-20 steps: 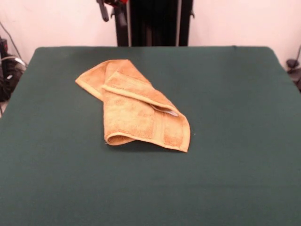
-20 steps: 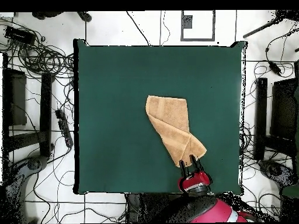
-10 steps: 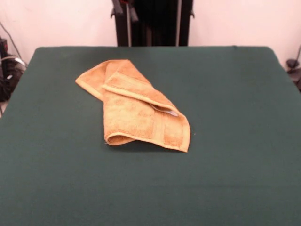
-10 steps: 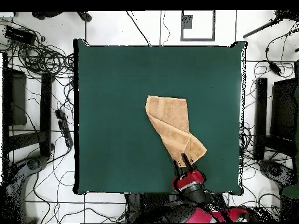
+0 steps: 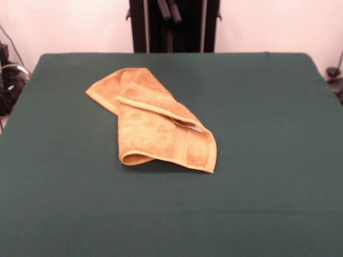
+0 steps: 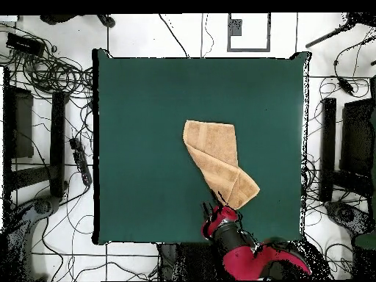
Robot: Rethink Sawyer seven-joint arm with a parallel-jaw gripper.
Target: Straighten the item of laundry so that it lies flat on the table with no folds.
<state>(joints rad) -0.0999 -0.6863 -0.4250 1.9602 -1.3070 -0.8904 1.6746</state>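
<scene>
1. Claw fingers (image 5: 169,9) poke down as two dark prongs at the top edge of the front view, apart from each other with nothing between them, so the claw (image 5: 168,9) stands open and empty.
2. From the same side, the towel (image 5: 153,126) lies folded over itself on the green table (image 5: 268,160), left of centre, with one flap doubled diagonally across the top and a small white tag peeking out at the fold.
3. Overhead, the claw (image 6: 217,203) hovers at the table's (image 6: 139,132) bottom edge, just beside the towel's (image 6: 218,161) lower corner.
4. Overhead, the towel lies right of centre, narrowing toward the arm.
</scene>
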